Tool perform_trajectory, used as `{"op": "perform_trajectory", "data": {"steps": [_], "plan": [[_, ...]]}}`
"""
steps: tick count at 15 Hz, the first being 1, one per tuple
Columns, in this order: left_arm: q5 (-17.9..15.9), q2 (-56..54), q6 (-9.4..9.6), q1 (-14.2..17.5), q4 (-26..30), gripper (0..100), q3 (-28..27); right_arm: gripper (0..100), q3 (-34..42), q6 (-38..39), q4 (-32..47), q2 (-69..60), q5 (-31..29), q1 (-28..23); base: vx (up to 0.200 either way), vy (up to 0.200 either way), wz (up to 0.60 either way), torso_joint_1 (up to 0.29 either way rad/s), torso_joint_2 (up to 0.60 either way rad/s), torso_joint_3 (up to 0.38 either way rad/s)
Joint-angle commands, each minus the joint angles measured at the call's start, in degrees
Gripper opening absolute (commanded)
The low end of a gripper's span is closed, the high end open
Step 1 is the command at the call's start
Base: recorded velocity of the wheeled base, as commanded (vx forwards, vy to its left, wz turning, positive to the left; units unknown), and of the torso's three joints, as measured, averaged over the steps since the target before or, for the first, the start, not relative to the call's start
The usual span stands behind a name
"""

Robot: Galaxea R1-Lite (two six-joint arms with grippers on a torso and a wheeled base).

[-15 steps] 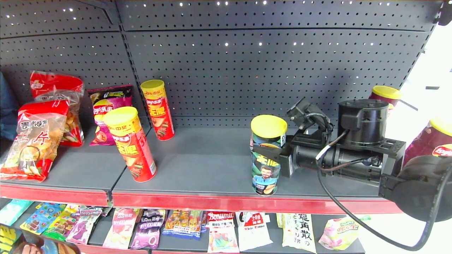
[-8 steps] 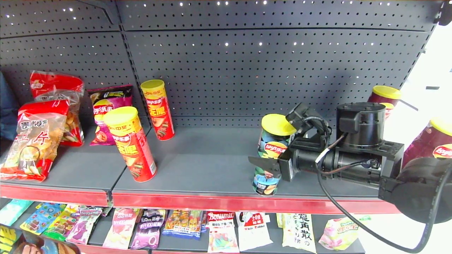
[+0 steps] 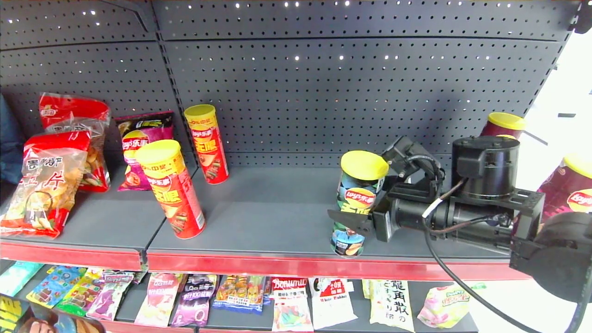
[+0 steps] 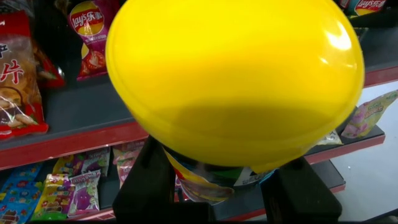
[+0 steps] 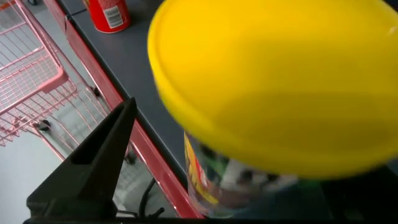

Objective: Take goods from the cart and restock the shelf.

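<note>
The yellow-lidded can (image 3: pixel 358 196) stands on the shelf (image 3: pixel 277 217) at about 4 o'clock in the head view. Its base is just behind the red front lip (image 3: pixel 277 267), and it leans slightly with its lid toward 1 o'clock. Toward 9 o'clock from the can, the grey deck lies bare as far as a red can (image 3: pixel 173 194) standing near the lip. Toward 12 o'clock it is bare back to the pegboard panel (image 3: pixel 323 92). A second red can (image 3: pixel 207 143) stands farther back at 10 o'clock, with snack bags (image 3: pixel 46 180) beyond it at the shelf's far 9 o'clock end. Purple cans (image 3: pixel 569 189) stand at 3 o'clock, partly hidden by the arm.

The right arm comes in roughly level from 3 o'clock, and the right tool (image 3: pixel 343 209) straddles the yellow-lidded can at mid-height. This tool is released: in the right wrist view the near finger (image 5: pixel 93 162) stands off from the can's wall with a gap between them.

The left tool (image 4: pixel 217 193) is clenched on a spare can (image 4: pixel 236 81). The can's yellow lid faces the wrist camera, and a dark finger sits against each side of its body.

A pink wire cart (image 5: pixel 31 74) stands on the floor below the lip. Beneath the lip, rows of sachets (image 3: pixel 286 300) lie flat.
</note>
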Motion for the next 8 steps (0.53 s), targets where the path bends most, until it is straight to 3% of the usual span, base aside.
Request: {"op": "perform_trajectory", "data": {"steps": [1, 7, 8], "plan": [[0.01, -0.01, 0.01, 0.04, 0.01, 0, -0.09, 100, 4.94, 0.11, -0.08, -5.71, -0.23, -0.11, 0.000, 0.000, 0.00, 0.000, 0.00, 0.000], [-0.08, -0.09, 0.01, 0.04, -0.17, 0, 1.40, 100, 21.55, -0.06, 0.01, -22.41, -0.84, -1.69, 0.000, 0.000, 0.00, 0.000, 0.00, 0.000], [-0.08, 0.17, 0.01, 0.04, -0.26, 0, 1.40, 100, 24.89, -0.06, 0.10, -28.47, -3.57, -2.75, 0.000, 0.000, 0.00, 0.000, 0.00, 0.000]]}}
